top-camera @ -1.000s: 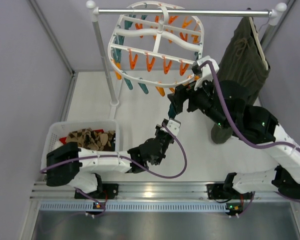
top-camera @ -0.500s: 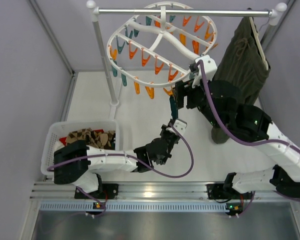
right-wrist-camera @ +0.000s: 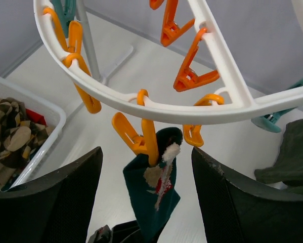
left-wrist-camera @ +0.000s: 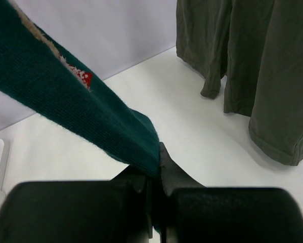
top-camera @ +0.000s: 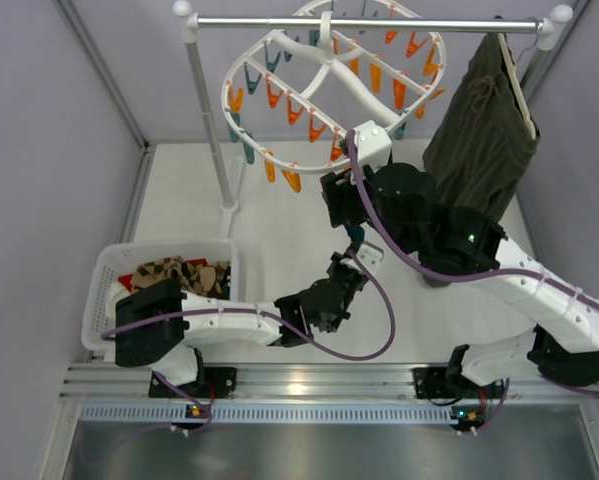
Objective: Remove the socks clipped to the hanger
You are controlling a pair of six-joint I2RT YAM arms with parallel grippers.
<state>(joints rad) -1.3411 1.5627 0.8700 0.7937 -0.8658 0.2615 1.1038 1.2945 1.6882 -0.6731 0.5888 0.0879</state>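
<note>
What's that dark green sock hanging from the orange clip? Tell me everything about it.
The sock is dark teal knit, soft-looking, with a cream and red patch. Its top edge is pinched in an orange clip under the white hanger rim. It runs down, stretched straight, to the left gripper, which is shut on its lower end.

- Left arm (top-camera: 219, 318): white links, black joints, a looping purple cable (top-camera: 384, 320).
- Right arm (top-camera: 539, 290): same colours, small green lights (top-camera: 472, 237).
- Right hand (right-wrist-camera: 146, 152): broad matte black fingers (right-wrist-camera: 242, 202).
</note>
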